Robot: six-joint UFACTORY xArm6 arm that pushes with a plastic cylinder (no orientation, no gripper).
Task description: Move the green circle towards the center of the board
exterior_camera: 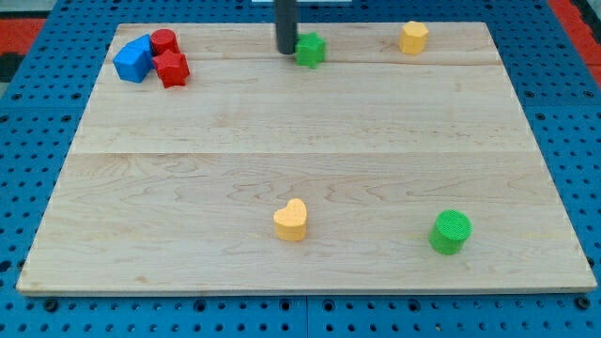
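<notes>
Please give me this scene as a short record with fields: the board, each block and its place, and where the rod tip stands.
board: pale wooden board
target: green round block, bottom right
tip: my tip, top edge, just left of the green star-like block
yellow: heart-shaped block, bottom middle; six-sided block, top right
top-left cluster: blue block, red round block, red star-like block

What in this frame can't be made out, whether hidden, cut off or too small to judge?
1. Arm: the camera view's top edge cuts the rod, so only its lower part and my tip show.
2. Contact: my tip sits just left of the green star-like block; whether they touch cannot be told.
3. The red blocks and the blue block crowd together at the view's top left; their exact shapes are unclear.
4. The green circle is fully visible, far from my tip.
</notes>
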